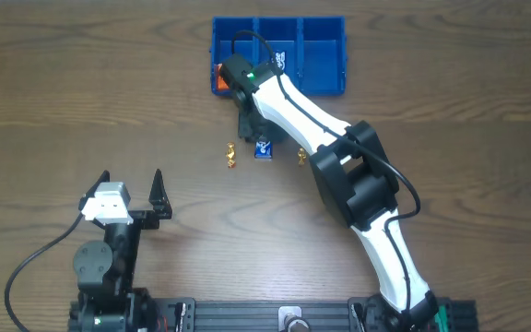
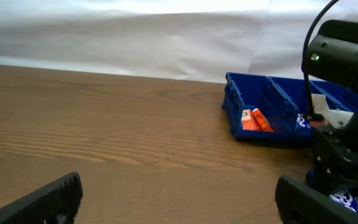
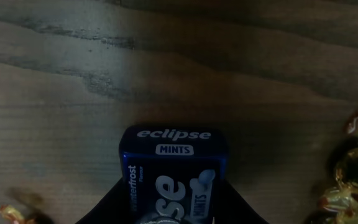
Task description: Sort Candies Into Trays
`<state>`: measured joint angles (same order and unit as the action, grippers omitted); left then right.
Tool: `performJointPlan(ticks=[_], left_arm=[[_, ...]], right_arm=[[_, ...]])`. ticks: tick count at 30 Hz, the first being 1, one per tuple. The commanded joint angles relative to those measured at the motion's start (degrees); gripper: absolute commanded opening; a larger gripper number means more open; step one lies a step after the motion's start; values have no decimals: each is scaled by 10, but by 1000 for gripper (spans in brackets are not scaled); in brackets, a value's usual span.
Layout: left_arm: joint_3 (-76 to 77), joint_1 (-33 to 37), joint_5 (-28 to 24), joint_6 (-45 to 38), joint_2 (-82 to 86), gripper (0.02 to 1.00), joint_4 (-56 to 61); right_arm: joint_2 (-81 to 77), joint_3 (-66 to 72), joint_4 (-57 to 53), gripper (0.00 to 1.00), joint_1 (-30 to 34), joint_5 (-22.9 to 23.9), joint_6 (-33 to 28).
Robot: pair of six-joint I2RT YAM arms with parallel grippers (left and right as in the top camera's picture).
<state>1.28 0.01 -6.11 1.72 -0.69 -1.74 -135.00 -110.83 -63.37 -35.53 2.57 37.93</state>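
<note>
Blue and three-compartmented, a plastic tray (image 1: 325, 55) sat at the far middle of a brown wood-grain table (image 1: 63, 92). Its leftmost compartment held two orange candies (image 1: 219, 79), which lay against the front wall in the left wrist view. A small blue packet with white print (image 1: 279, 61) lay in the middle compartment, partly behind the arm, its print too small to read.

The white right arm (image 1: 376, 231) reached from the near right corner across the middle to a spot just in front of the tray. Its right pincer (image 1: 247, 124) was down at the table, pinching a dark blue mint tin (image 3: 173, 168), with one black finger against each long side. The tin's label carried white lettering in two lines near its far end and larger white lettering nearer the pincer. In the top view the tin lay on the table, in front of the tray's middle.

Gold-wrapped candies lay on the table on either side of the tin: one to its left (image 1: 231, 155) and one to its right (image 1: 302, 155), both near it but not touching.

The left pincer (image 1: 132, 189) was high over the near left of the table, well apart from the candies, its two black fingers (image 2: 48, 199) spread wide with nothing between them.
</note>
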Motion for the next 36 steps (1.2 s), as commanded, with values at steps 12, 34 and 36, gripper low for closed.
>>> performJointPlan(ticks=[12,34,36], left_arm=[[-10,4,-12,6,3,998,-21],[-10,4,-12,6,3,998,-21],[-10,4,-12,6,3,996,-21]], right_arm=[[207,-77,148,159,41,195,-190],[58,-77,201,189,83,123,-167],[57,-77,202,211,83,123,-167]])
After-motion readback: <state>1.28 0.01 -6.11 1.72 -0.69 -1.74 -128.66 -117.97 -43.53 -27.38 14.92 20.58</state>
